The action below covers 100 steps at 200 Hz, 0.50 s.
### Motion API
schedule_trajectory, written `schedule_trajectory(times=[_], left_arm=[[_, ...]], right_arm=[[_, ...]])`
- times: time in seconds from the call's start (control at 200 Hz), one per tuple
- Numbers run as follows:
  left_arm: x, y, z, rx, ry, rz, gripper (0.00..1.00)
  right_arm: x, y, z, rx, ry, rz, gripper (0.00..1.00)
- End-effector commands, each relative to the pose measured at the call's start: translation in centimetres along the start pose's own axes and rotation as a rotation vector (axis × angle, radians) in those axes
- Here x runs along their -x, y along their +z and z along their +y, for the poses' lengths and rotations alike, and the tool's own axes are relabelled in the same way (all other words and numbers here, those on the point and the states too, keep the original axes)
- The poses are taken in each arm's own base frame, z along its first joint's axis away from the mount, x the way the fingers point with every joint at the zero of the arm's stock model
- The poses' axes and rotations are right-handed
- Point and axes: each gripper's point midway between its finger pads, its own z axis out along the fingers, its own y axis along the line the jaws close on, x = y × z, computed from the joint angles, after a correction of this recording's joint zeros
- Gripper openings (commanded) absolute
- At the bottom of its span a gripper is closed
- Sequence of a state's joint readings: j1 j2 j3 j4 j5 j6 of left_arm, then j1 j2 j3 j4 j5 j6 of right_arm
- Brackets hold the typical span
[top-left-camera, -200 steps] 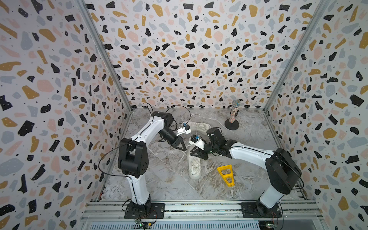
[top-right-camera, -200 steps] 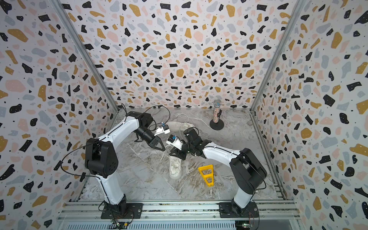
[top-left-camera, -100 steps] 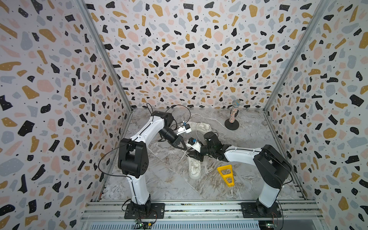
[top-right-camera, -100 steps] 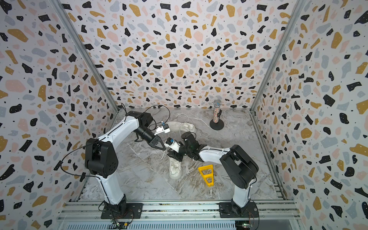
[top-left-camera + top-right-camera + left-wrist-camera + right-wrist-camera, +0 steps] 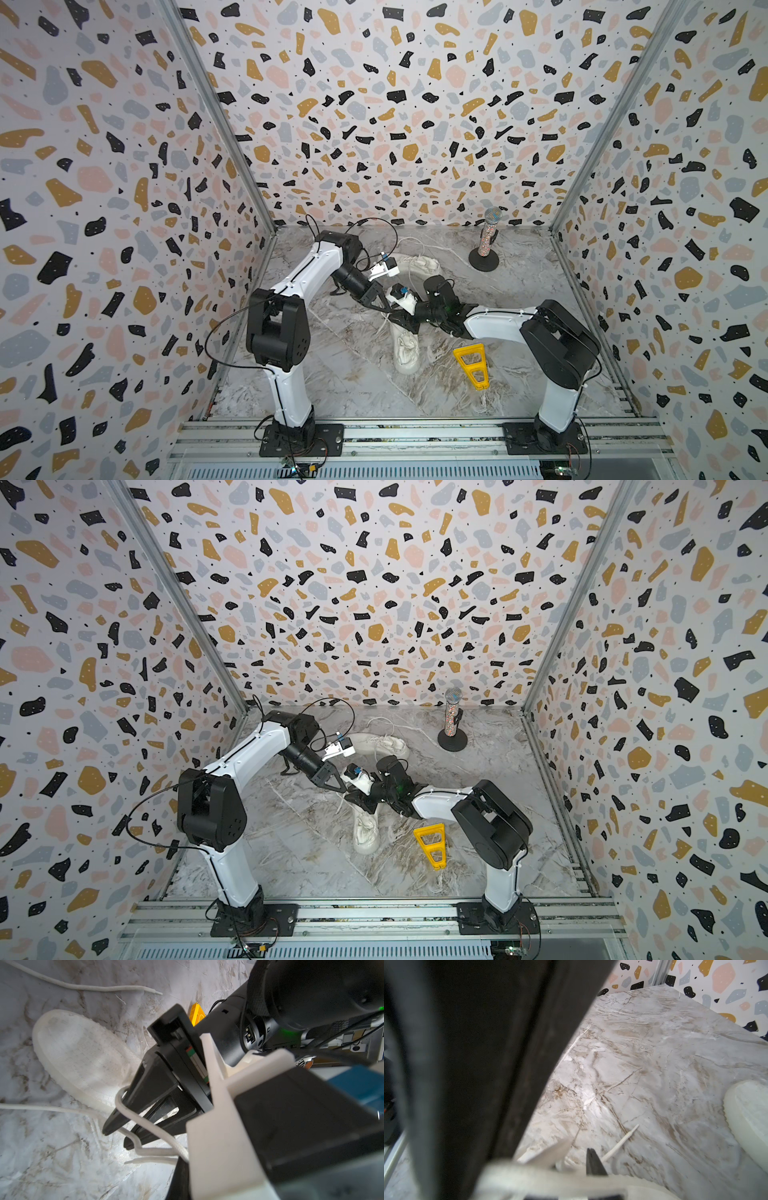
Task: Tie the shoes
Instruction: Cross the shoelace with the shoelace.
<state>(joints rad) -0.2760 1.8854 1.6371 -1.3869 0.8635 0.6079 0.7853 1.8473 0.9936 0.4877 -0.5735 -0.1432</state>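
Two white shoes lie on the marble floor. One (image 5: 406,351) (image 5: 365,833) is in the middle with its toe toward the back, the other (image 5: 419,264) (image 5: 386,744) is at the back. Over the middle shoe's (image 5: 79,1051) lace end, my left gripper (image 5: 385,309) (image 5: 343,789) is shut on a white lace (image 5: 166,1138) that runs into its dark finger (image 5: 179,1180). My right gripper (image 5: 395,321) (image 5: 354,801) (image 5: 115,1138) meets it tip to tip. Its fingers stand slightly apart, with the lace looped over one finger and a strand between them.
A yellow triangular piece (image 5: 471,363) lies right of the middle shoe. A sprinkle-patterned microphone on a black round stand (image 5: 486,245) is at the back right. Loose lace ends (image 5: 623,1142) trail over the floor. Terrazzo walls close in three sides.
My right gripper has slid left to meet the left gripper, its arm folding in, and its fingers have come closer together. The left arm has stayed put.
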Motion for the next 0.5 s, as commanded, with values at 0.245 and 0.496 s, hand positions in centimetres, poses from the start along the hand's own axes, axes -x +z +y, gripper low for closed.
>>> schedule_trajectory(times=[0.245,0.496], left_arm=[[0.5,-0.8,0.5,0.050,0.011,-0.030,0.00],[0.1,-0.2,3.5,0.137,0.044,-0.011,0.00]], right_arm=[[1.7,-3.3,1.4,0.113,0.087,-0.016,0.00],[2.4,-6.9,2.7,0.187,0.233,0.095,0.00]])
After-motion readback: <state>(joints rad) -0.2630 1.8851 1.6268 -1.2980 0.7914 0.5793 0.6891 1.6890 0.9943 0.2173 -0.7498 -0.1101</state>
